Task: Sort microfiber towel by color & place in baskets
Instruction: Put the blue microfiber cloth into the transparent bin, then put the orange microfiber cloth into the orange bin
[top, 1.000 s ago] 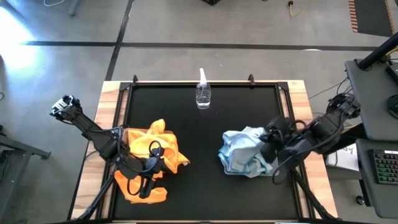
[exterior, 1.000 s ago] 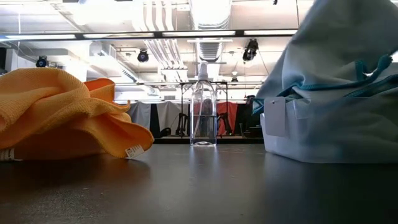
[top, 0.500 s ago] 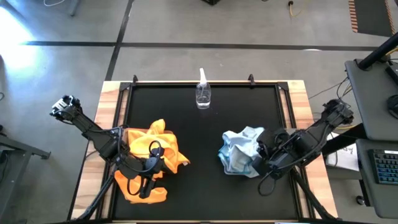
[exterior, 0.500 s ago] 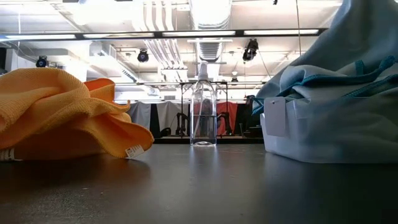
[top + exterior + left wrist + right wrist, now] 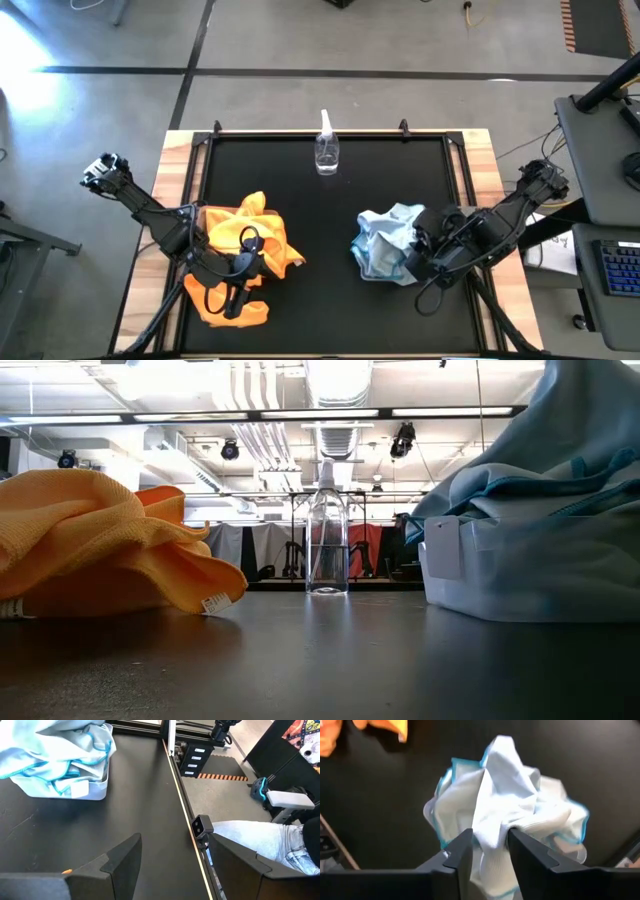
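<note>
We are working on a black mat framed in pale wood, a workshop with ceiling lights lying beyond it. Our right gripper is letting go of a raised fold of the blue towels, its jaws opening around the cloth near the top of the heap. That heap is filling the clear basket at about four o'clock on the mat. Our left gripper is waiting with its jaws apart at about eight o'clock, over the orange towels, which are lying bunched there; any tray beneath them is hidden.

We are judging the towels light, soft and limp: they will drape and stretch rather than lift as one, and a neighbour may cling by its nap. A ridge or bound corner is giving the surest hold. The blue cloth is looking fine-ribbed with teal stitched edging and a white tag; the orange is looking fuzzier, with a small tag too. The spray bottle, clear and rigid, is standing upright at twelve o'clock, well apart from both heaps.
</note>
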`<action>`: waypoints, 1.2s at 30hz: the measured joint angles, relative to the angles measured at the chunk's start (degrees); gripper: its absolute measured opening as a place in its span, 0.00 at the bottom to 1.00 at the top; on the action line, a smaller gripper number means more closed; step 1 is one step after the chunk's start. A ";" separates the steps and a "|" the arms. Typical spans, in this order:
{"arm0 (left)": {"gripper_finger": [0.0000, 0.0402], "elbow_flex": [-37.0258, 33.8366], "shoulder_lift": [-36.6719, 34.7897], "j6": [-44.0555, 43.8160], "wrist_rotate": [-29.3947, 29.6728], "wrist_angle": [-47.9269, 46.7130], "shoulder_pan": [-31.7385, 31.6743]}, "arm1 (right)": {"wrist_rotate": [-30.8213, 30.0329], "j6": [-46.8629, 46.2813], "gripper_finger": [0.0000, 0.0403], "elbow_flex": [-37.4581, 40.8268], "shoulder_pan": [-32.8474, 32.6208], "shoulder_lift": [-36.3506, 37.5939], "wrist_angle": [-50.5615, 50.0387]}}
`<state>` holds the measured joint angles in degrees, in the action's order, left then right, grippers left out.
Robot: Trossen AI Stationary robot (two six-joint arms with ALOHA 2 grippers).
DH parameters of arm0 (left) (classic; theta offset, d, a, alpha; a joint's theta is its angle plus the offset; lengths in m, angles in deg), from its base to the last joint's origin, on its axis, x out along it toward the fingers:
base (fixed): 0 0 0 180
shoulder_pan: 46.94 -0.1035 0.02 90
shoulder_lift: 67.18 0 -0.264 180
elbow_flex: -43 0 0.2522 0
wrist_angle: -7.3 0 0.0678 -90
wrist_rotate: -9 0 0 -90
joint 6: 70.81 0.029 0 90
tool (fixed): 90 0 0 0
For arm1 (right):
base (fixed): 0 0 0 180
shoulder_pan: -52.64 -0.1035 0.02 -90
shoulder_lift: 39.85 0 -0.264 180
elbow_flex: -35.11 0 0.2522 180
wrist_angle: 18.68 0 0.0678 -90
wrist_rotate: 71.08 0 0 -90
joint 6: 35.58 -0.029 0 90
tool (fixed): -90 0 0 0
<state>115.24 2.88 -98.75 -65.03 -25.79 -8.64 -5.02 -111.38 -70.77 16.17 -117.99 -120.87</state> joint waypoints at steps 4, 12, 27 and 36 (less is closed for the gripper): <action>0.53 0.00 0.00 0.83 -0.01 0.00 0.02 | -5.41 3.89 0.33 0.00 0.00 0.01 0.91; 0.53 0.00 -0.76 1.02 -0.02 -0.04 0.00 | -7.58 7.97 0.35 -0.96 0.02 0.07 1.47; 0.53 0.00 -4.69 11.55 1.74 0.04 -0.04 | -16.51 37.11 0.35 -1.01 4.92 -2.36 29.16; 0.53 0.00 -7.45 17.95 4.46 -4.06 -0.04 | -6.19 46.48 0.35 -0.76 12.89 -8.80 37.63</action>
<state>115.24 -4.57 -80.81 -60.57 -29.85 -8.68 -11.22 -64.90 -71.53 29.07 -126.79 -83.24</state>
